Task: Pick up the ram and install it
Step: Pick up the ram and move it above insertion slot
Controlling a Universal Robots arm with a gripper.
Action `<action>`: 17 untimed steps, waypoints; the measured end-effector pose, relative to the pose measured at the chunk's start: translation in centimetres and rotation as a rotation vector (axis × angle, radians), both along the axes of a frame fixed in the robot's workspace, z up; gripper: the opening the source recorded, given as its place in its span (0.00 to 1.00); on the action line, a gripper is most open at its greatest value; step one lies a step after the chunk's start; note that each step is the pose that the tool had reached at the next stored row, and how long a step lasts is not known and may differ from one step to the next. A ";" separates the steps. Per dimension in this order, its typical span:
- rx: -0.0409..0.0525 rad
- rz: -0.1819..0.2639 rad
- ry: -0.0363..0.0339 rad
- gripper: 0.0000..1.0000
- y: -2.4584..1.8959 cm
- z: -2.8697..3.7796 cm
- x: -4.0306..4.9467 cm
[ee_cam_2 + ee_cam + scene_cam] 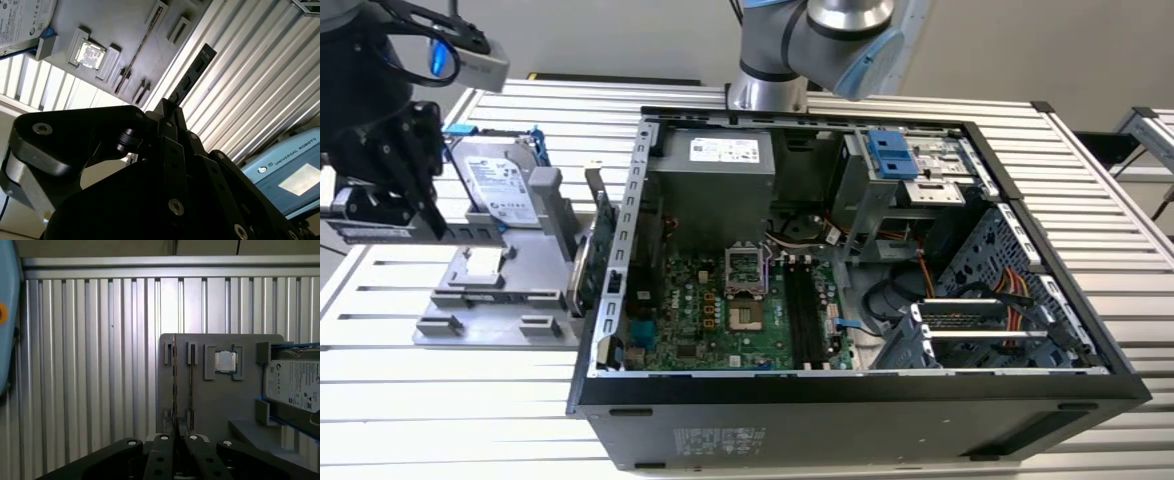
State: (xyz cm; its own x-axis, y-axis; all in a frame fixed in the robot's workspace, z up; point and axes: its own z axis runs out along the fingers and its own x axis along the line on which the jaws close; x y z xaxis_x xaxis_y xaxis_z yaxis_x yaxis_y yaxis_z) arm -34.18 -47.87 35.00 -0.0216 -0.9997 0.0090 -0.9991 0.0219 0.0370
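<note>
Dark-blue, long and thin, the ram stick [192, 75] is pinched near its middle between the black fingers of the robot's gripper [167, 107], whose jaws are drawn narrow onto it. Its long axis runs level across the fingertips, an end sticking out on each side. The second wrist view shows its broad face against the ribbed aluminium table [260, 75], apart from the narrow slots of the grey plastic parts tray [125, 25]. In the first wrist view it appears edge-on as a thin line along the tray's edge.

The tray holds a square silver processor chip [226, 361] in a pocket, a silver hard drive with a blue bracket [500, 180] and a larger green circuit card [604, 270] standing on edge at the side next to the computer.

Just beside the tray, the open black computer case [854, 420] lies on its side, with a green motherboard [707, 310] and long black memory slots [807, 320] inside.
</note>
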 end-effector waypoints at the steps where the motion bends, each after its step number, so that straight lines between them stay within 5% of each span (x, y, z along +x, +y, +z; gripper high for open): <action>1: 0.0000 0.000 0.0000 0.00 0.00 0.06 0.00; 17: -0.0001 0.000 0.0001 0.00 0.00 1.26 0.00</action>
State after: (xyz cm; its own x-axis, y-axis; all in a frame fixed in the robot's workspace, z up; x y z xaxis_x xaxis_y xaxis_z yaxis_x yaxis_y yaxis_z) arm -34.18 -47.87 36.26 -0.0216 -0.9997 0.0090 -0.9991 0.0219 0.0371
